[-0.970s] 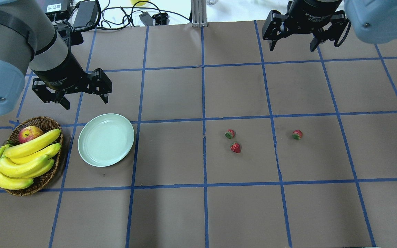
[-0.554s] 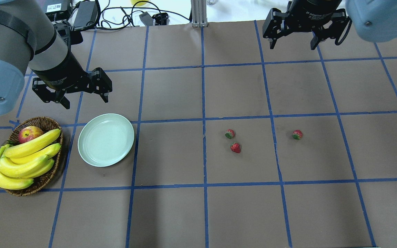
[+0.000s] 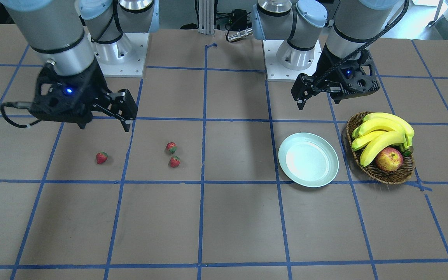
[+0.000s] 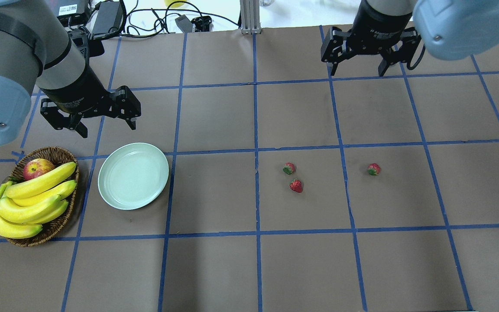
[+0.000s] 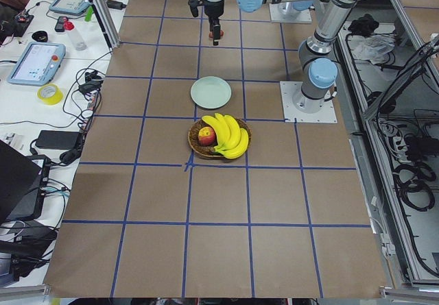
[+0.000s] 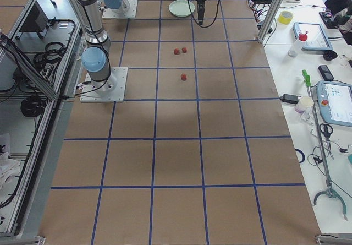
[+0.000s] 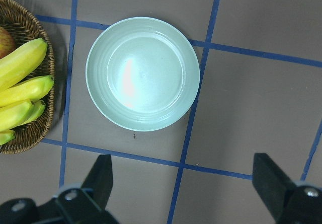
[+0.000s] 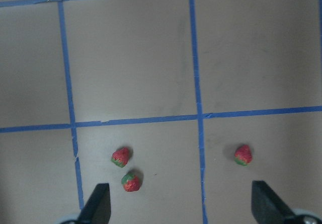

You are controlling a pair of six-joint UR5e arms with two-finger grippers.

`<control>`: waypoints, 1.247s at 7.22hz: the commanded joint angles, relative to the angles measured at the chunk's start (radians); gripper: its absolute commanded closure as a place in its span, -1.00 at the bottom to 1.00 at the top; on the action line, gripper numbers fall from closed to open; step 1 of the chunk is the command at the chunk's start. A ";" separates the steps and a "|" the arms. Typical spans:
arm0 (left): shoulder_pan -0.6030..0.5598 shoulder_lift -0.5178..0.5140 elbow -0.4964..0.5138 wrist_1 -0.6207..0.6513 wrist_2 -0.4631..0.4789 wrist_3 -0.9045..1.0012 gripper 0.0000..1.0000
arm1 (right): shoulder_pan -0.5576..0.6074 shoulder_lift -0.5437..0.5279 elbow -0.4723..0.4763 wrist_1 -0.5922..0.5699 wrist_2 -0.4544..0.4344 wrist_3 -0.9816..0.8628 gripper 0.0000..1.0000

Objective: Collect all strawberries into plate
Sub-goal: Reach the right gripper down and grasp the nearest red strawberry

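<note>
Counter [image 4: 301,268]: brown surface marked into squares by blue tape lines.
Plate [image 4: 133,176]: pale green and round, lying flat on the robot's left half of the counter, across a tape line, beside a corner where two tape lines meet.
Strawberries [image 4: 296,186]: all three lie on the bare counter on the robot's right half, well apart from the plate. Two sit close together in one square, near each other but not touching.
Lone strawberry [image 4: 374,169]: lies in the next square toward the robot's right, across a tape line from the pair.
Basket [image 4: 54,151]: dark wicker, just beside the plate on its outer side with a narrow gap between them.
Bananas [image 4: 33,199]: a yellow bunch filling most of the basket and overhanging its rim.
Apple [image 4: 37,168]: red-yellow, tucked in the basket against the bananas.
Left gripper [image 4: 108,129]: its two black fingers stand wide apart with nothing between them. It hangs in the air close to the plate, and its wrist camera looks down on the whole plate, just ahead of the fingertips.
Right gripper [image 4: 358,71]: spread just as wide and holding nothing. It hangs above the robot's right half of the counter, and its wrist camera takes in all three strawberries ahead of its fingers.
</note>
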 commanded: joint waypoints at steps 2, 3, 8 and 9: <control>0.000 0.000 -0.002 0.000 0.000 0.002 -1.00 | 0.108 0.120 0.132 -0.164 0.089 0.002 -1.00; 0.000 0.000 -0.003 0.000 0.000 0.002 -1.00 | 0.115 0.139 0.239 -0.232 0.112 -0.006 -1.00; -0.002 0.008 0.000 0.007 -0.015 -0.006 -1.00 | 0.155 0.246 0.400 -0.453 0.090 0.095 -0.83; -0.002 0.009 -0.003 0.007 -0.014 -0.002 -1.00 | 0.158 0.272 0.386 -0.477 0.082 0.123 -0.83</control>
